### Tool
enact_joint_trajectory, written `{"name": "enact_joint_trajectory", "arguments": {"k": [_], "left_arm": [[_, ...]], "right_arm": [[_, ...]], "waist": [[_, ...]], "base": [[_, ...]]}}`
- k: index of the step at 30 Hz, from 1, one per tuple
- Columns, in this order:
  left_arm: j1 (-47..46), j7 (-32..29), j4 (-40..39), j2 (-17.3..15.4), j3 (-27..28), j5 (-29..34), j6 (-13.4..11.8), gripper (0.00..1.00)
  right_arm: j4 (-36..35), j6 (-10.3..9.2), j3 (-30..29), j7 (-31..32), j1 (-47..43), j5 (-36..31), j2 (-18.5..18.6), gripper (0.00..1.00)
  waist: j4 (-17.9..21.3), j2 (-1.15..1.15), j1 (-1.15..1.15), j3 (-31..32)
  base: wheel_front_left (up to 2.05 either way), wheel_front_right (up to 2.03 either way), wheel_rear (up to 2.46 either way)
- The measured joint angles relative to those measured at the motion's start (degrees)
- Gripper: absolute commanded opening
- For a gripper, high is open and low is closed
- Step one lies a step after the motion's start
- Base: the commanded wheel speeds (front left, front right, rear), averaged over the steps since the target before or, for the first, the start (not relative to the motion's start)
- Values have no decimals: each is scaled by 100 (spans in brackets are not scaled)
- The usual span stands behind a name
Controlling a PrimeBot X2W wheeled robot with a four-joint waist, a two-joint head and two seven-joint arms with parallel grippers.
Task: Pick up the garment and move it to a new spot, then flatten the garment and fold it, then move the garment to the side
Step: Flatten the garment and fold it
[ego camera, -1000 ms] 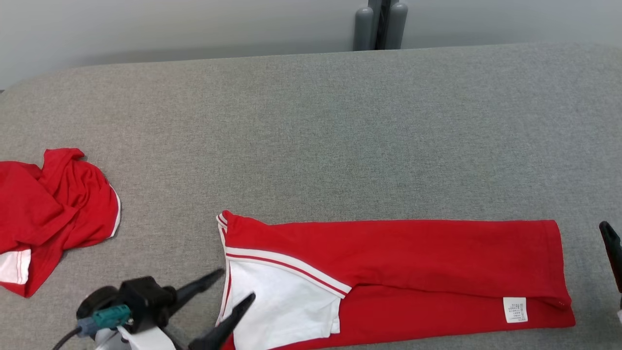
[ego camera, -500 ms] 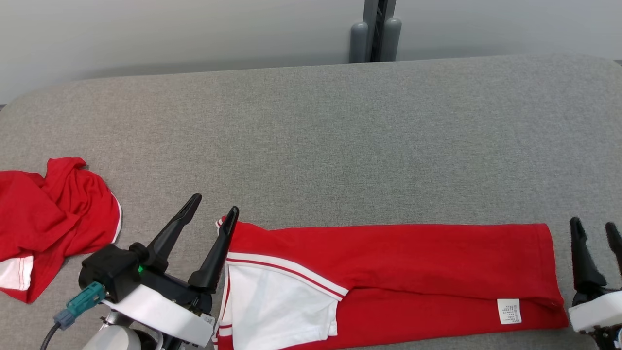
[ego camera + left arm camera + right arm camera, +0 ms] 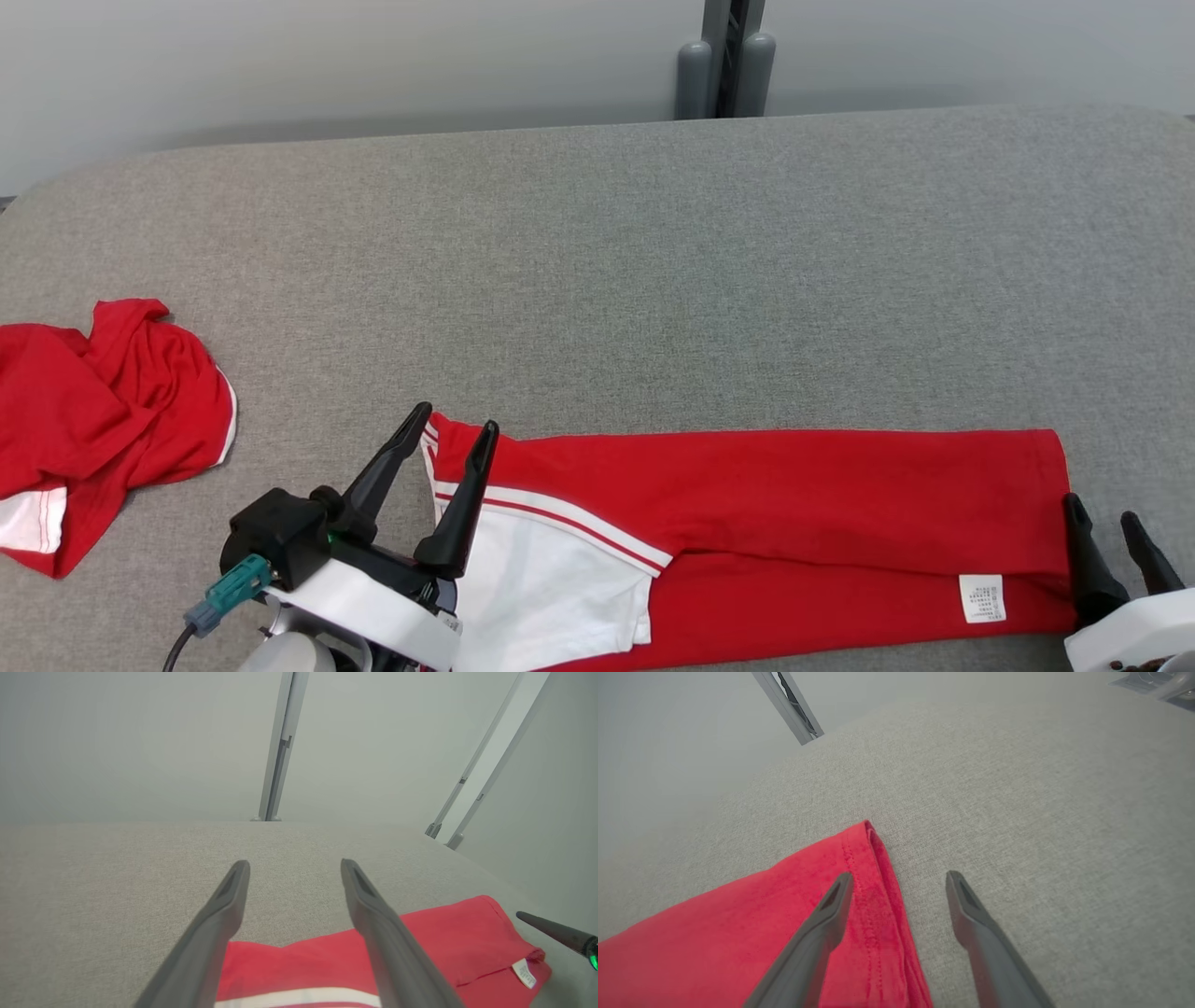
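Garments: you count two, both red, on the grey bench (image 3: 597, 261).
Folded garment (image 3: 766, 523): long strip along the bench's near edge.
Crumpled garment (image 3: 103, 420): far left, well apart.
Left claw (image 3: 457, 417): spread, over the strip's striped end.
Right claw (image 3: 1101, 507): spread, astride the hem end.

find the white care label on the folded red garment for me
In the head view the white care label sits at the near right corner of the folded red garment, just left of the right gripper.
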State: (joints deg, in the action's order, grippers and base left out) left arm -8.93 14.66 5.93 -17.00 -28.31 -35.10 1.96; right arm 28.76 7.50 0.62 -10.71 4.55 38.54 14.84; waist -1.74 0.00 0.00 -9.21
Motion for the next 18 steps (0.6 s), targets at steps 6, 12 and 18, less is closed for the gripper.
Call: {"name": "enact_joint_trajectory", "arguments": {"k": [6, 12, 18], "left_arm": [[-93, 9, 115, 18, 43, 82, 60, 100], [-122, 24, 158, 30, 67, 131, 108, 100], [-187, 25, 172, 45, 111, 156, 143, 100]], "right_arm": [[287, 0, 259, 36, 149, 364, 57, 100], [622, 0, 552, 55, 298, 591, 71, 100], [795, -1, 876, -8, 473, 760, 103, 100]], "waist": [[-13, 0, 0, -56], [-39, 0, 0, -90], [-63, 0, 0, -150]], "base": [[0, 0, 0], [0, 0, 0], [0, 0, 0]]}}
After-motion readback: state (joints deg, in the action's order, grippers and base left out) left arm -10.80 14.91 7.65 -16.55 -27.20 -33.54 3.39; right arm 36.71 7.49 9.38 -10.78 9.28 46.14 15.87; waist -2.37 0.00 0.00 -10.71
